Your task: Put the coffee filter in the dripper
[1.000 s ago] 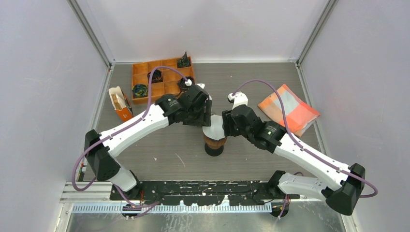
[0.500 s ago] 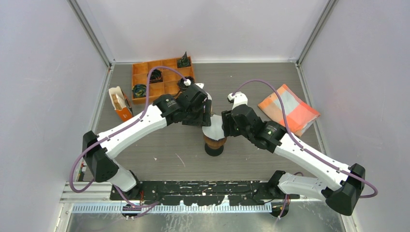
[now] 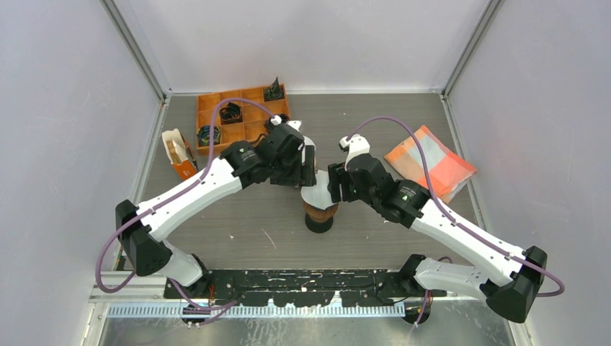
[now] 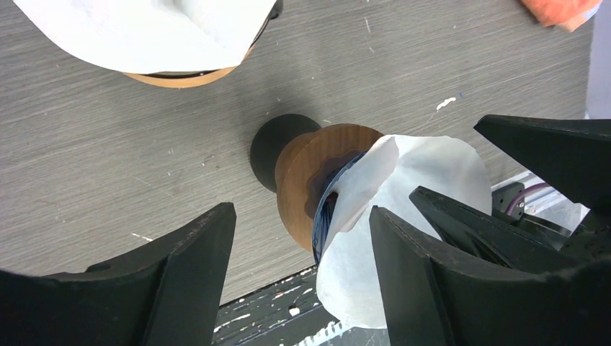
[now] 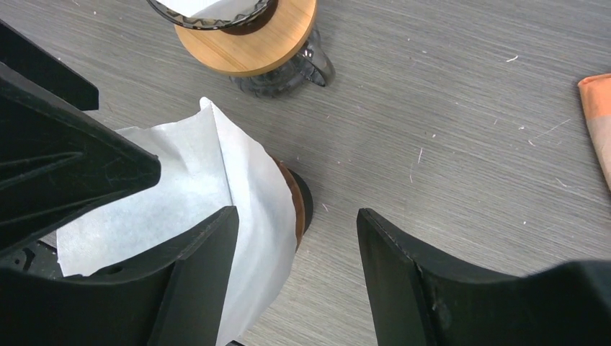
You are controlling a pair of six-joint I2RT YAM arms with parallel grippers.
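Note:
A white paper coffee filter stands up out of a brown wooden holder on a black base; both show at table centre in the top view. The glass dripper with a wooden collar stands just beyond it, with a white filter lying in it. The arms hide the dripper in the top view. My left gripper is open, with the holder and filter between and below its fingers. My right gripper is open on the other side, its left finger over the filter.
An orange compartment tray with small dark items sits at the back left. A small open carton stands at the left. A folded orange and grey cloth lies at the right.
Both grippers have risen slightly, the left elbow swinging a little leftward. The filter and holder have not moved.

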